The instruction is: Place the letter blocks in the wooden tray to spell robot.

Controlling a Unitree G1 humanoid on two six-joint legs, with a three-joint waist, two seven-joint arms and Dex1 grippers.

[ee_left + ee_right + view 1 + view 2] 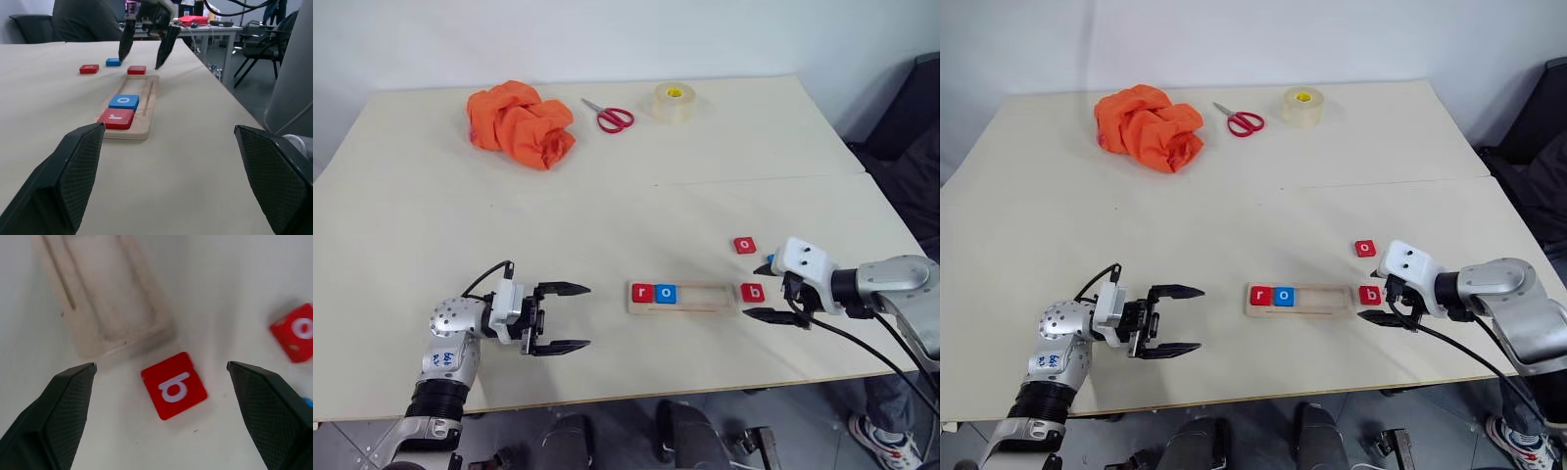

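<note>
The wooden tray (pixel 683 297) lies near the table's front edge. A red r block (pixel 642 292) and a blue o block (pixel 666 293) sit in its left end. A red b block (pixel 174 385) lies flat on the table just off the tray's right end. My right gripper (pixel 754 291) hovers over it, open, one finger on each side and not touching it. A red o block (pixel 745 245) lies farther back. A blue block (pixel 113 62) sits beside it, its letter unreadable. My left gripper (pixel 588 316) stands open and empty left of the tray, pointing at it.
An orange cloth (pixel 521 122), red-handled scissors (pixel 610 116) and a roll of tape (pixel 674 102) lie at the table's far side. A dark chair (pixel 911 127) stands off the right edge. The table's front edge runs just below the tray.
</note>
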